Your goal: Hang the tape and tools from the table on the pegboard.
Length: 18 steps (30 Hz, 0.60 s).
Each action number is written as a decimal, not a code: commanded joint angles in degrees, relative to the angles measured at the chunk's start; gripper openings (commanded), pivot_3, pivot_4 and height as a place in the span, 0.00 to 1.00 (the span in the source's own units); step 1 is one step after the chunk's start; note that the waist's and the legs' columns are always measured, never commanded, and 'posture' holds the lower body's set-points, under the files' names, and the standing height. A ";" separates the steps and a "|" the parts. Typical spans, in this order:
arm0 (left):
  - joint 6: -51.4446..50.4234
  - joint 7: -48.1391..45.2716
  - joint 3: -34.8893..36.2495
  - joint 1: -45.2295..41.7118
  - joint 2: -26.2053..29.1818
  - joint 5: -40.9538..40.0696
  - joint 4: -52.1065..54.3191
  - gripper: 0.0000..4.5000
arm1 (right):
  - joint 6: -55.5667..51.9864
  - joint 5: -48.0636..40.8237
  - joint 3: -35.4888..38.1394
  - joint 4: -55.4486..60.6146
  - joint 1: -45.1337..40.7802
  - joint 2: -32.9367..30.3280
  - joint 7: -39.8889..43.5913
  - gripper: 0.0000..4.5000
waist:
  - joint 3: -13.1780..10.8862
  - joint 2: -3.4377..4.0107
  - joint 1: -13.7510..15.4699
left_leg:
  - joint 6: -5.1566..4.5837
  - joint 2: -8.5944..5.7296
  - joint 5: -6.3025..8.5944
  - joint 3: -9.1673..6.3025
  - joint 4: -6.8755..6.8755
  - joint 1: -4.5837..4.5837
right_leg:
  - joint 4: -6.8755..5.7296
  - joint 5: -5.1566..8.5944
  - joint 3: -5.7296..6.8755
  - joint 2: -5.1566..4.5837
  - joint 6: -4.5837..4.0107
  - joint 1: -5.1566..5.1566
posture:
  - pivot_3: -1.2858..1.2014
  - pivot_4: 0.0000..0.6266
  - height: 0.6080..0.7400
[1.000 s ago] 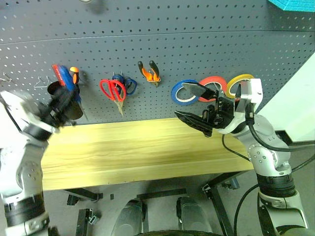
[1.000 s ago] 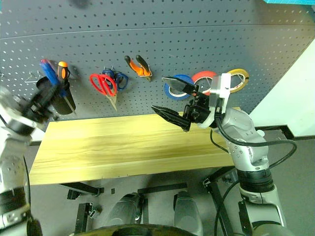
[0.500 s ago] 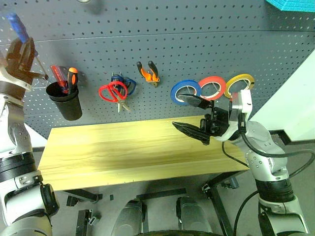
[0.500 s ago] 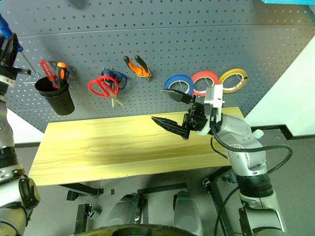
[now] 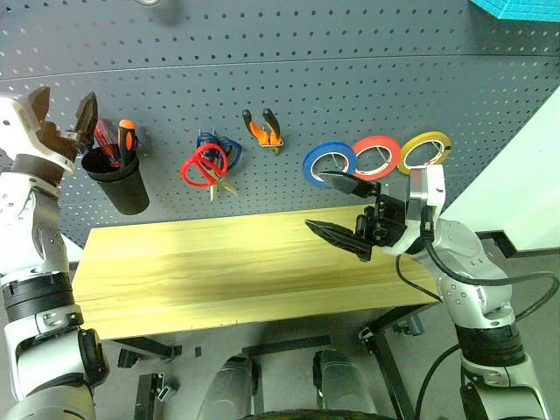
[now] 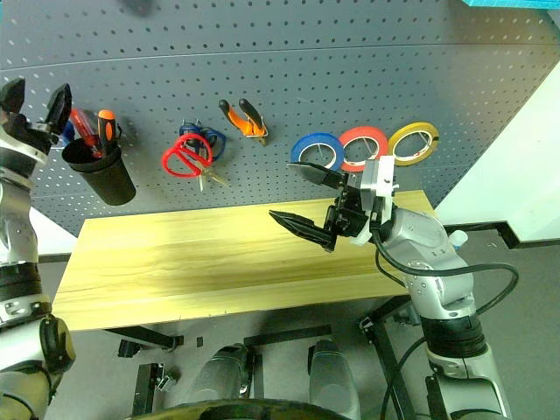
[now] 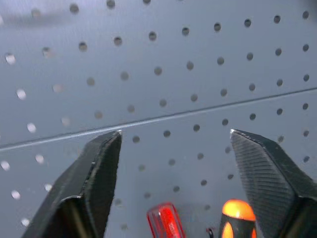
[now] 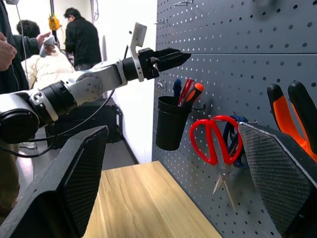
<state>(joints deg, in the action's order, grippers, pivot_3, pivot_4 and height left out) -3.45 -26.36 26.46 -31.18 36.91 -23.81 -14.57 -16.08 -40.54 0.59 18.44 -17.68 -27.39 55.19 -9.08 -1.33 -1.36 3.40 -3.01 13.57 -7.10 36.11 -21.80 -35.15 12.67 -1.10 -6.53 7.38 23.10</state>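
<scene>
My left gripper (image 5: 64,109) is open with nothing between its fingers, up against the dark grey pegboard (image 5: 350,79) just above a black cup (image 5: 120,182). In the right wrist view a slim blue-handled screwdriver (image 8: 177,88) stands in that cup. The red-handled scissors (image 5: 203,166), the orange-and-black pliers (image 5: 264,127) and the blue tape (image 5: 330,162) hang on the pegboard. My right gripper (image 5: 312,201) is open and empty, hovering over the right part of the wooden table (image 5: 219,267), below the blue tape.
A red screwdriver (image 5: 106,136) and an orange-black one (image 5: 129,140) share the cup. Blue-handled scissors (image 5: 226,146) hang behind the red ones. A red roll (image 5: 378,156) and a yellow roll (image 5: 424,150) hang right of the blue tape. People (image 8: 81,37) stand beyond the table's left end.
Half a second ago my left gripper held the blue screwdriver high by the pegboard; now it has moved over the cup, opened, and the screwdriver stands in the cup. The right gripper sank slightly.
</scene>
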 commanded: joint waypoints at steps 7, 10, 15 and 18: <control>-1.30 1.17 -0.71 0.08 -2.34 -0.75 3.00 0.80 | -0.37 0.45 -0.36 1.52 -0.83 0.36 -0.06 0.98 | 0.01 -0.01 0.19 | 0.00 0.00 0.00 0.00 0.01 0.01 | -0.01 0.00 0.00 0.00 0.00 -0.01 | 0.49 0.10 1.00; -1.36 0.85 -0.41 0.41 -2.55 -1.00 2.92 0.80 | -0.52 0.42 -0.27 1.89 -0.50 0.26 -0.22 0.98 | 0.01 -0.01 0.12 | 0.00 0.00 0.00 0.00 0.02 0.00 | -0.01 0.00 0.00 0.00 0.00 -0.01 | 0.49 0.11 1.00; -2.38 0.97 -0.14 0.83 -2.64 -1.27 2.55 0.80 | -0.84 0.38 -0.18 2.64 0.07 0.25 -0.59 0.98 | 0.01 -0.01 0.00 | 0.00 0.00 0.00 0.01 0.01 0.04 | -0.03 0.00 -0.02 0.00 0.00 -0.01 | 0.49 0.12 1.00; -3.02 0.68 -0.21 1.07 -2.71 -1.73 3.19 0.80 | -0.93 0.38 -0.23 2.71 0.17 0.30 -0.65 0.98 | 0.01 -0.01 0.10 | 0.00 0.00 0.00 0.01 0.02 0.03 | -0.03 0.00 -0.02 0.00 0.00 -0.01 | 0.49 0.13 1.00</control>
<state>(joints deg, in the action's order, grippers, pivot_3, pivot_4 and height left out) -6.32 -25.57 25.46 -29.85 33.60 -24.49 -13.70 -17.14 -39.64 -0.29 18.51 -17.15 -27.21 54.67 -9.08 -1.34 -1.26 3.40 -3.01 13.57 -7.09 36.14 -21.78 -35.19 12.66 -1.12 -6.53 7.38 23.08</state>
